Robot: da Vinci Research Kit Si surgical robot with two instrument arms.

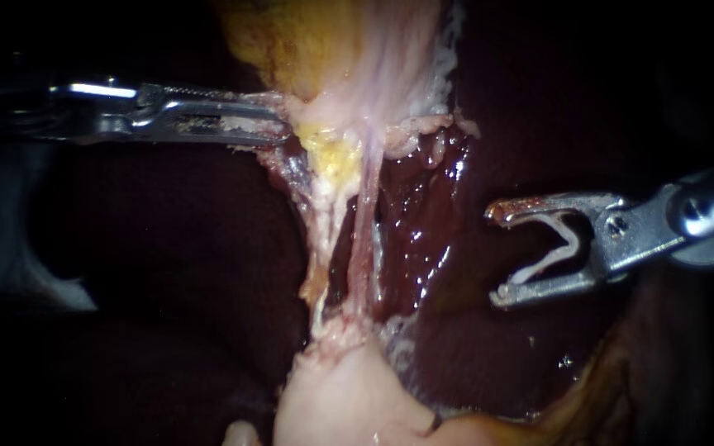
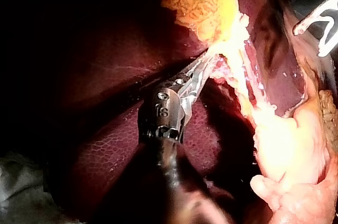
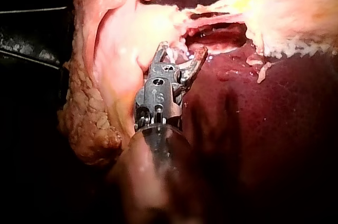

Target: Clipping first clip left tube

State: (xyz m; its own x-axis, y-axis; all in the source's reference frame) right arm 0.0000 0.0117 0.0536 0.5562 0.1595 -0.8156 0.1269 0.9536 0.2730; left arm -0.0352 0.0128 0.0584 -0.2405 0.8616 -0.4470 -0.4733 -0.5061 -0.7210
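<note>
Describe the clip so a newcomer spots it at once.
Find the dark red liver right of the stretched tubes. Over it sits the silver right instrument, and its spread pincer holds the white V-shaped clip, the only white thing framed by metal.

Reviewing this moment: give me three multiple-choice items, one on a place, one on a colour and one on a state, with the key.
1. Where is the right instrument's end effector?
A) clear of both tubes, over the liver
B) closed around a strand
C) beside the other shaft

2. The clip it carries is:
A) blue
B) gold
C) white

3. The left instrument's end effector is:
A) open, empty
B) shut on pale tissue
C) hidden

Key:
1 A: bare liver lies between it and the tubes.
2 C: a white clip sits between its jaws.
3 B: both jaws pinch the tissue.
</note>
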